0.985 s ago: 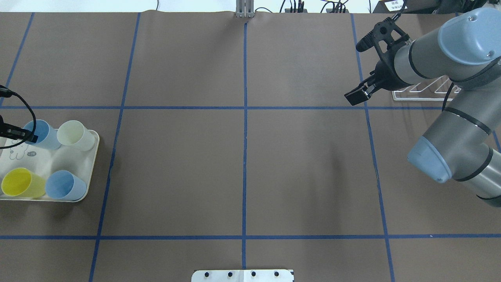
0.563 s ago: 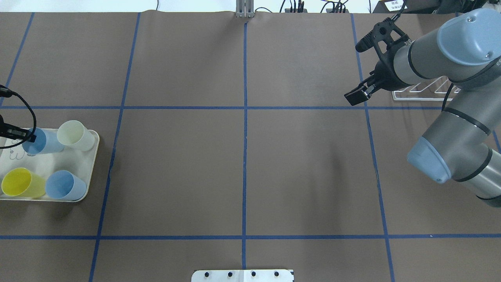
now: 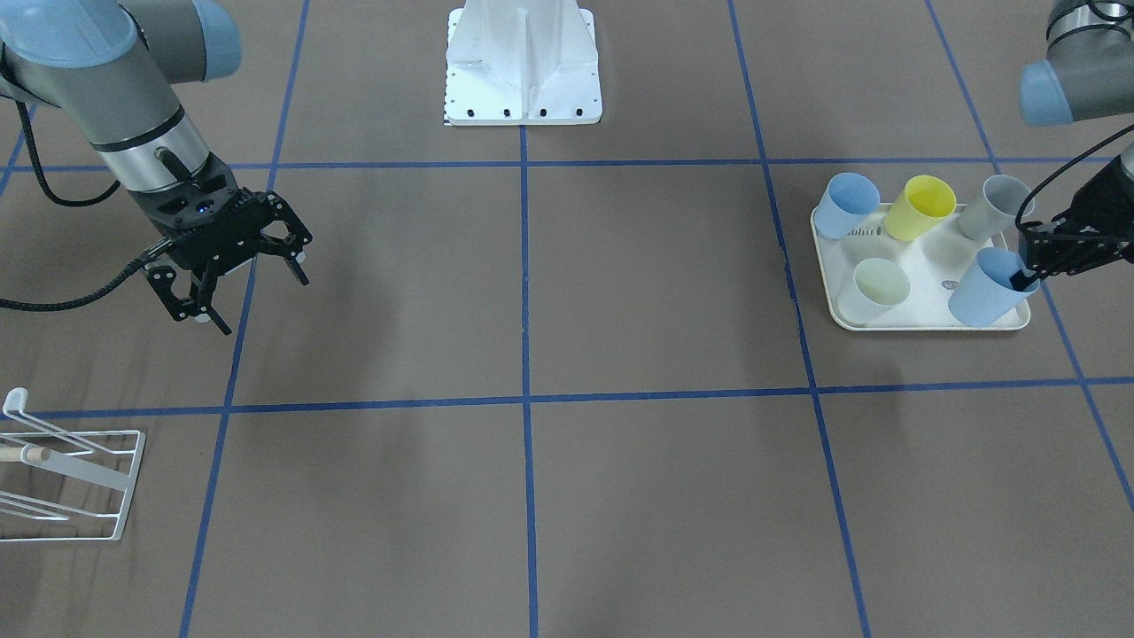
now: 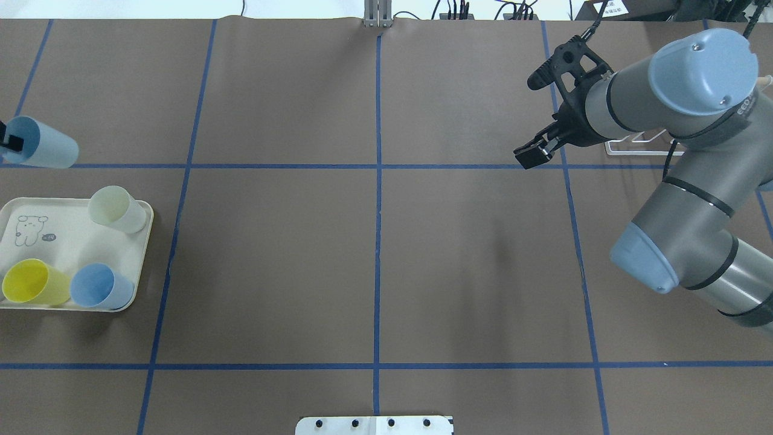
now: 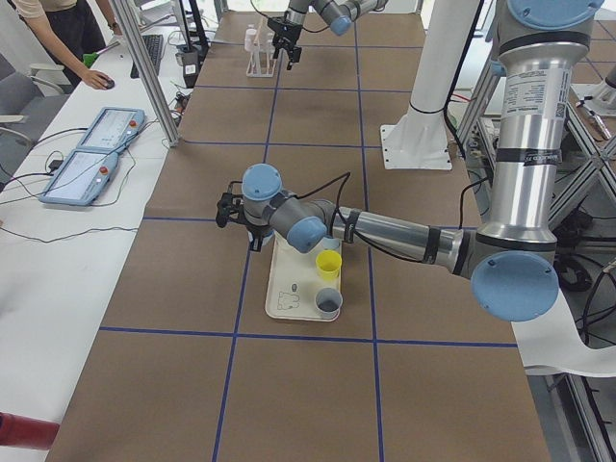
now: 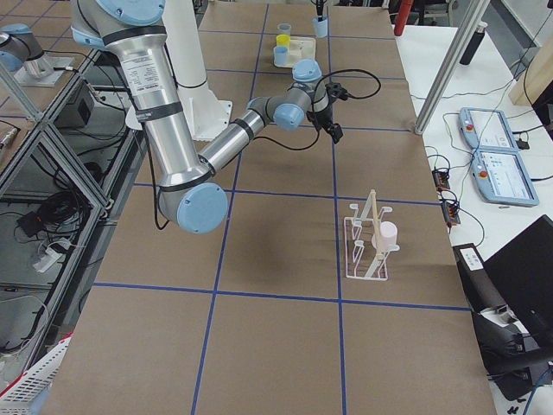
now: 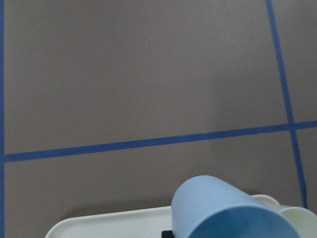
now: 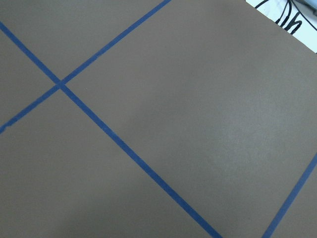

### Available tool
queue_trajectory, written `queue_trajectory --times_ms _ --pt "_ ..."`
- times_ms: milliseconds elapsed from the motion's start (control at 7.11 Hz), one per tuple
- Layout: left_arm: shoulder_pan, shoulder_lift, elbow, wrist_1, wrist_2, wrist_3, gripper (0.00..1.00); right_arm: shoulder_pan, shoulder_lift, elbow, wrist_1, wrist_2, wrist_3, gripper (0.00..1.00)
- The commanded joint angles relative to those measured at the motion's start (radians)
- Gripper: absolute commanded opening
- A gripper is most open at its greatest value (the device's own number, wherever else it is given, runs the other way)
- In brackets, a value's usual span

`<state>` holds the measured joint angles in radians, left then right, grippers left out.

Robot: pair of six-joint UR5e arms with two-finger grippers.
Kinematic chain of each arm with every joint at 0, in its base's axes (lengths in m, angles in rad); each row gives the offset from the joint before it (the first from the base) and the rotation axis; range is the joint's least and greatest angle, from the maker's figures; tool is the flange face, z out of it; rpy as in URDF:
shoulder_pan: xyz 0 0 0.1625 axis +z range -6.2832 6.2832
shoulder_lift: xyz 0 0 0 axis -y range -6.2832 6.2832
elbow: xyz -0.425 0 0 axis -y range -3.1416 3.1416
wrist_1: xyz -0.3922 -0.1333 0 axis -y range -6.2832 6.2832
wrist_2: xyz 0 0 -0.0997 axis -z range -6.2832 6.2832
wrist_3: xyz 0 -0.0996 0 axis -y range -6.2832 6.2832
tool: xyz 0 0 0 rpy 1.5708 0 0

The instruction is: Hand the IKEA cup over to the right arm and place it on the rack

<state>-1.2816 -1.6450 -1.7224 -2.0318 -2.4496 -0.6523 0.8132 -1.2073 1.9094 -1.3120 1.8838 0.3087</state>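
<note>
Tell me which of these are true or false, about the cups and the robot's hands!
1. The left gripper holds a blue cup. True.
2. The right gripper holds a cup too. False: it is open and empty.
3. A pink cup is on the rack. True.
4. The yellow cup lies on the bare table. False: it is on the tray.
</note>
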Motion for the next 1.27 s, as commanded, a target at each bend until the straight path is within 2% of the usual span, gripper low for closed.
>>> queue_trajectory --times_ms 0,141,281,563,704,844,1126 --pt "-0.008 -0.119 -0.013 0.021 -0.100 -0.235 0.00 -0.037 0.073 -0.013 0.000 -0.041 -0.052 1.00" --pt "-0.007 -0.186 -0.011 0.021 -0.101 -0.362 0.00 -0.042 0.100 -0.013 0.000 -0.040 -0.095 1.00" --pt "0.004 -0.246 -0.008 0.021 -0.101 -0.479 0.00 -0.058 0.124 -0.019 0.057 -0.049 -0.114 0.99" --pt "0.074 -0.353 0.007 0.013 -0.146 -0.640 0.00 -0.077 0.117 -0.143 0.418 -0.055 -0.085 0.97" --pt "0.102 -0.399 0.007 0.010 -0.161 -0.723 0.00 -0.084 0.123 -0.209 0.551 -0.054 -0.079 0.98" --pt "0.125 -0.424 0.007 -0.014 -0.169 -0.774 0.00 -0.110 0.132 -0.233 0.598 -0.055 -0.082 0.98" --pt "0.181 -0.432 0.007 -0.121 -0.167 -0.910 0.00 -0.121 0.156 -0.247 0.652 -0.074 -0.082 0.87"
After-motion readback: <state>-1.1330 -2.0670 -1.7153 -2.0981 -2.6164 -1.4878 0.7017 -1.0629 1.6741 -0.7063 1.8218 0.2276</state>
